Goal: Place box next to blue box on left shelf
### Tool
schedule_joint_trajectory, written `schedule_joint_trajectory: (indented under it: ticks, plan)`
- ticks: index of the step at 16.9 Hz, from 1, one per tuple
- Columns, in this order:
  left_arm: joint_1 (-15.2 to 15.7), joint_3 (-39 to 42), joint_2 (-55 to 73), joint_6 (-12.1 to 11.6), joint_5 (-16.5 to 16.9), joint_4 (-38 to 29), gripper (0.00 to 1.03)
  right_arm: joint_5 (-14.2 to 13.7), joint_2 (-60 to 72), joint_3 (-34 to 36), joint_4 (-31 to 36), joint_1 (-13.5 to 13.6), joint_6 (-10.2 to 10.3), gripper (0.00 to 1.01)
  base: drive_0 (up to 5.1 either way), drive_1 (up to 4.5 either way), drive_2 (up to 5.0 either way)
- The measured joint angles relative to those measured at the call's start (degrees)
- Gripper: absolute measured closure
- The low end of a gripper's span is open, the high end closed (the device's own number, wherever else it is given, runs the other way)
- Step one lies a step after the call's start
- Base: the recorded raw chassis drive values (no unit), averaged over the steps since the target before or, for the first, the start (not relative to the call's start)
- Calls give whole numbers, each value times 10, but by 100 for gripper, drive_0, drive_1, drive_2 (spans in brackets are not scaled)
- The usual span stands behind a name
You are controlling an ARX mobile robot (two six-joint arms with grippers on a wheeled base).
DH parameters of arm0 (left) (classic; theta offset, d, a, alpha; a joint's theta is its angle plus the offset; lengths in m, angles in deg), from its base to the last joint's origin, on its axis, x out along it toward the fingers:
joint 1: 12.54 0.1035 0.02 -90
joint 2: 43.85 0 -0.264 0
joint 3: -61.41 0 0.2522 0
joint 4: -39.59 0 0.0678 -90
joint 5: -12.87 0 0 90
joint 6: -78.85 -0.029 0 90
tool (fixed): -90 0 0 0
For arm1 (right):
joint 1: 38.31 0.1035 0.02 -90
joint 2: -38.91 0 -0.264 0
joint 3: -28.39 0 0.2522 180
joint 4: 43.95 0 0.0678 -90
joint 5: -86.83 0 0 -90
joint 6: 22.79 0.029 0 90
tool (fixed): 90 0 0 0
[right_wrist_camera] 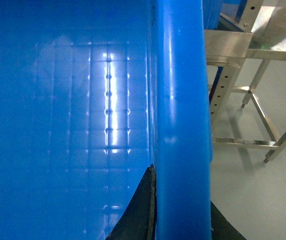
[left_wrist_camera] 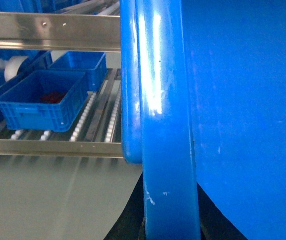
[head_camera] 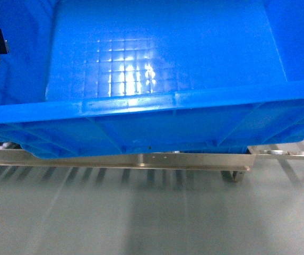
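Observation:
The box, a large bright blue crate with a grid-embossed floor, fills the upper head view and hangs over the left shelf's steel front lip. In the left wrist view my left gripper is shut on the box's thick left rim, with a black finger on each side. My right gripper is likewise shut on the right rim. On the left shelf, a smaller blue box rests on the white roller lanes, left of the held box and apart from it.
A second small blue tray sits behind the first, and a white roll lies at the far left. An upper steel rail crosses above the lanes. A steel leg frame stands to the right on the grey floor.

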Motion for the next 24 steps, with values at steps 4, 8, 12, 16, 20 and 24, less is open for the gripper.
schedule_joint_trajectory:
  ticks: [4, 8, 12, 16, 20, 24]
  plan:
    - [0, 0, 0, 2, 0, -1, 97, 0, 0, 0, 2, 0, -2, 93, -506, 235, 235]
    - [0, 0, 0, 0, 0, -1, 97, 0, 0, 0, 2, 0, 0, 93, -506, 235, 235]
    - [0, 0, 0, 0, -1, 1, 97, 0, 0, 0, 1, 0, -1, 93, -501, 239, 239]
    - [0, 0, 0, 0, 0, 0, 97, 0, 0, 0, 2, 0, -1, 93, -496, 245, 245]
    - [0, 0, 0, 3, -1, 0, 97, 0, 0, 0, 5, 1, -2, 93, -250, 120, 120]
    - [0, 0, -1, 0, -1, 1, 97, 0, 0, 0, 2, 1, 0, 93, -34, -34, -34]
